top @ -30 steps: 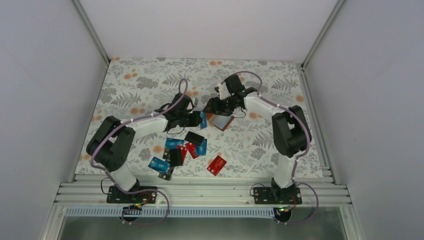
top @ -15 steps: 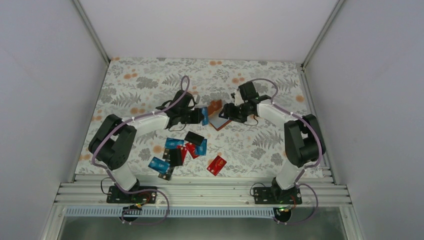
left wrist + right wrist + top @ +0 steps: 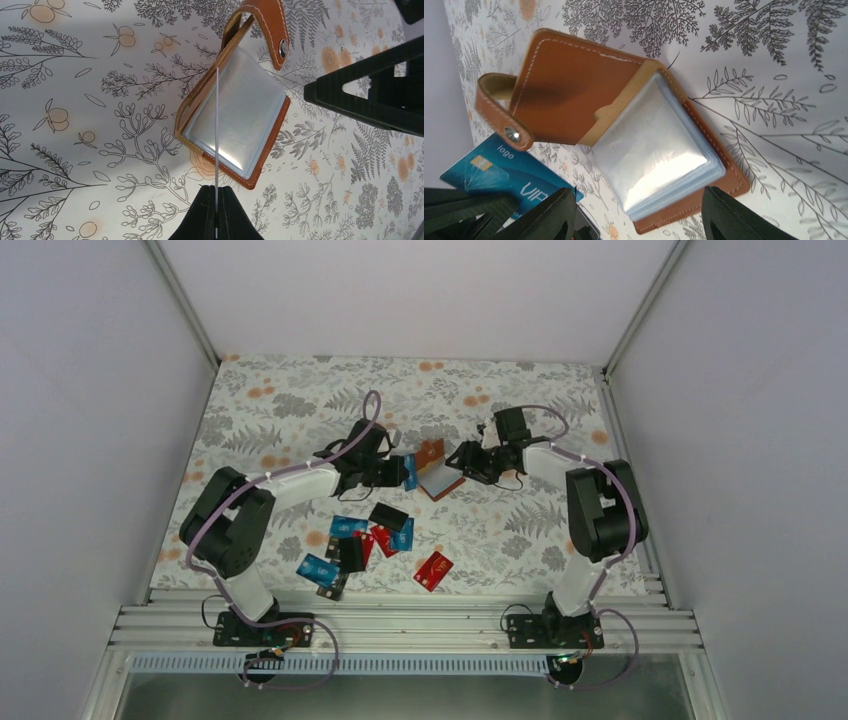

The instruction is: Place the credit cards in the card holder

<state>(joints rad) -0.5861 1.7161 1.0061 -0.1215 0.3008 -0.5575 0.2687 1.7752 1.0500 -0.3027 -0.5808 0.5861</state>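
Left gripper [image 3: 216, 212] clamps blue card [image 3: 509, 167], likely stiff and slick, by one end; right gripper [image 3: 638, 200] spread over floppy-looking card holder [image 3: 569, 90].

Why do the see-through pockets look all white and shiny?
Right wrist view: light glares off the clear sleeves of the card holder, whitening them. Left wrist view: same glare, and the card in the left end effector shows only as a thin bright line, edge-on. Top view: soft, even light, faint shadows.
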